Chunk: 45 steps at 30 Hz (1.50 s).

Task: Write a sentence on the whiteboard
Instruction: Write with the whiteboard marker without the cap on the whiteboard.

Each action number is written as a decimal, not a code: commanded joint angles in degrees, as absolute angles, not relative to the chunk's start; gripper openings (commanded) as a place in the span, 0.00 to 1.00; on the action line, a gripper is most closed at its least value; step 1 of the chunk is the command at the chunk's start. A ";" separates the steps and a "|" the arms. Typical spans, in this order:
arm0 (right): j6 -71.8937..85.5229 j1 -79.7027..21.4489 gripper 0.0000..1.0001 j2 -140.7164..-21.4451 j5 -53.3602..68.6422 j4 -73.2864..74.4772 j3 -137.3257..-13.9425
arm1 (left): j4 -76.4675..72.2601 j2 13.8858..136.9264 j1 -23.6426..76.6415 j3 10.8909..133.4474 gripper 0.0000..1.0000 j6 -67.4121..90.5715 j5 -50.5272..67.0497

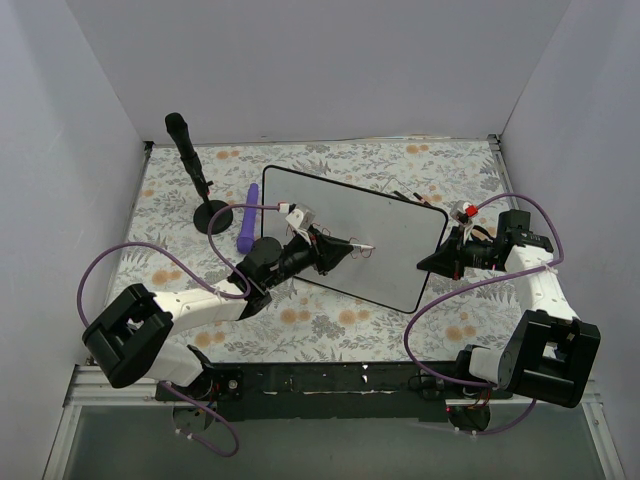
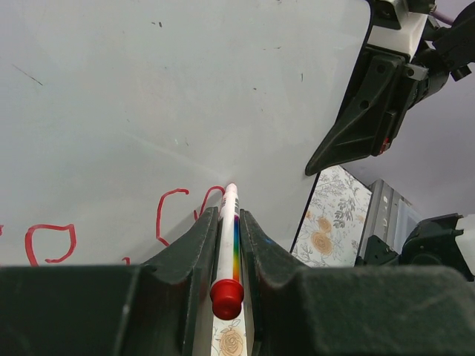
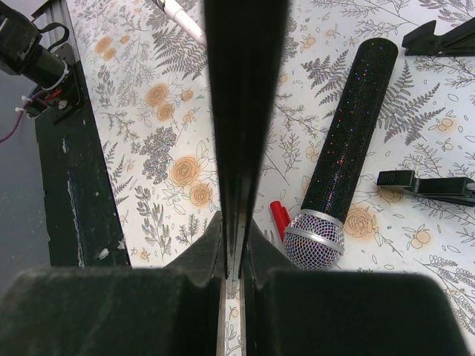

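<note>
Left gripper (image 2: 228,219) clamped on marker (image 2: 228,241), tip at whiteboard (image 2: 185,89), sentence (image 2: 158,219) part-written (right gripper (image 3: 233,241) pinching board edge); next I need steady contact, stroking rightward.

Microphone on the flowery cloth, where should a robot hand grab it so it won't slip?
Grab the microphone by the middle of its black sparkly handle, coming straight down from above with one finger on each long side. It lies flat, and the handle is long and straight, so fingers close squarely on it. The round mesh head is bulgy and would likely slip.
</note>
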<state>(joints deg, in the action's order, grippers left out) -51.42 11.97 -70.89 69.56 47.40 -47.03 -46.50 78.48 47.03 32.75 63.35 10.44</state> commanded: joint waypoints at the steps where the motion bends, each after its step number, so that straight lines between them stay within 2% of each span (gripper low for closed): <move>1: -53.61 11.34 0.01 -70.40 67.41 46.85 -47.81 | -45.26 78.75 47.29 34.45 0.00 61.79 8.88; 27: -53.61 11.34 0.01 -70.40 67.41 46.85 -47.73 | -42.63 78.31 47.29 30.24 0.00 62.05 10.19; 45: -53.61 11.34 0.01 -70.40 67.41 46.85 -47.90 | -42.36 78.57 47.29 34.19 0.00 60.91 9.14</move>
